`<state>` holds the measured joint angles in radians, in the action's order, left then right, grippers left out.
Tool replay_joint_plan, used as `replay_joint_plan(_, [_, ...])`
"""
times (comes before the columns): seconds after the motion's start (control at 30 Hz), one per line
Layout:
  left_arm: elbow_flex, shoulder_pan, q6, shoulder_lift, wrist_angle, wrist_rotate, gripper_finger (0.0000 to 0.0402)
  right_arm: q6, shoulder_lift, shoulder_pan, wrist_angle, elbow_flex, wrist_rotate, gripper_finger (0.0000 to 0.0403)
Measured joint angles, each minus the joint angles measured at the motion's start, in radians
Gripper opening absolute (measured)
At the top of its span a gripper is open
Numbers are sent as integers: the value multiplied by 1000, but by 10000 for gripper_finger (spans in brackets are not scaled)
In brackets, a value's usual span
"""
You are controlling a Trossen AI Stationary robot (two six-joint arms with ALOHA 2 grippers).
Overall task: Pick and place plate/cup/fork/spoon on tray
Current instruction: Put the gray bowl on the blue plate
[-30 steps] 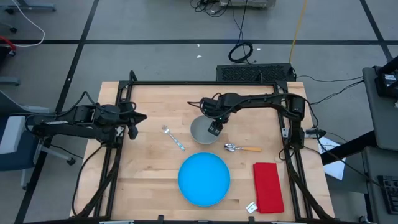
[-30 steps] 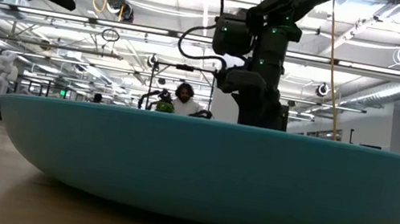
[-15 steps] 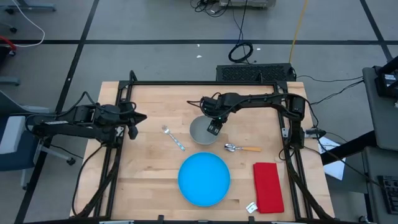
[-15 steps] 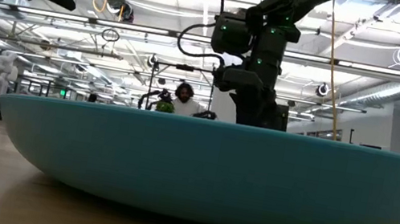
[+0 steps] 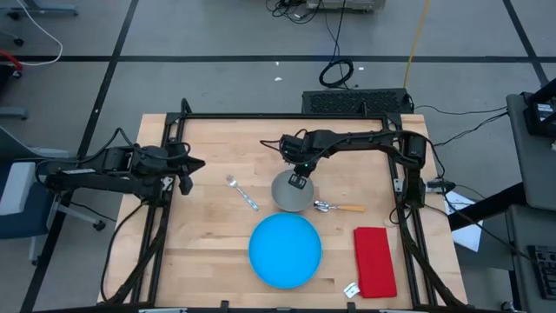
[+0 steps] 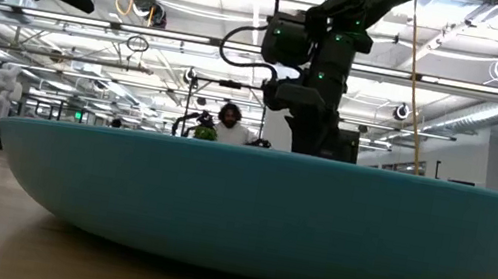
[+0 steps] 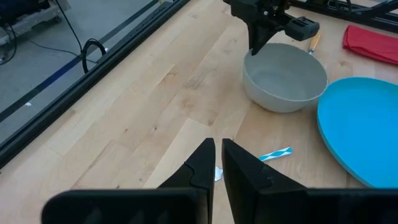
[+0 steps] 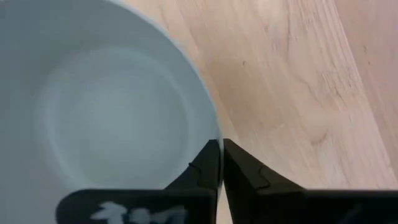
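Note:
The pale-grey cup [image 5: 293, 193] stands mid-table, with my right gripper [image 5: 298, 181] shut on it from above; the left wrist view shows the cup [image 7: 286, 78] and that gripper [image 7: 258, 46] too. The blue plate [image 5: 285, 250] lies flat near the front edge and hides the cup in the low view. The spoon [image 5: 339, 207] lies just right of the cup, the fork [image 5: 242, 193] to its left. My left gripper [image 5: 198, 165] waits shut at the table's left, above the wood. No tray shows. My right gripper holds the cup by its rim [image 8: 214, 134] on the cup's far side, one finger inside the bowl and one outside. The fingers point down from above. The cup stays upright; whether its base is off the table I cannot tell.
A red folded cloth [image 5: 374, 261] lies at the near right, with a small white scrap [image 5: 351, 289] beside it. A black frame [image 5: 287, 116] borders the table's far and side edges. Bare wood lies between the fork and my left gripper.
My right gripper has shut on the cup's rim. The cup has shifted a little toward the table's near right, closer to the spoon. My left arm has kept still.

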<state>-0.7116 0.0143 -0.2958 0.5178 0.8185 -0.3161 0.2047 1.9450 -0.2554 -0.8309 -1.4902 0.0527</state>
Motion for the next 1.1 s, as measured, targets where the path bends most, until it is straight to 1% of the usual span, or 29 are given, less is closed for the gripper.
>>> replay_joint_plan(0.23, [0, 0, 0, 0, 0, 0, 31, -7, 0, -5, 20, 0, -53, 2])
replay_joint_plan(0.43, [0, 0, 0, 0, 0, 0, 31, -8, -5, -25, 5, -10, -53, 1])
replay_joint_plan(0.77, [0, 0, 0, 21, 0, 0, 31, -5, -5, -31, -249, -187, -51, 1])
replay_joint_plan(0.9, [0, 0, 0, 43, 0, 0, 31, 21, -5, -15, -310, -256, -49, 1])
replay_joint_plan(1.03, [0, 0, 0, 72, 0, 0, 31, 69, -6, 13, -344, -305, 16, 0])
replay_joint_plan(1.1, [0, 0, 0, 86, 0, 0, 31, 98, -6, 36, -361, -321, 33, 0])
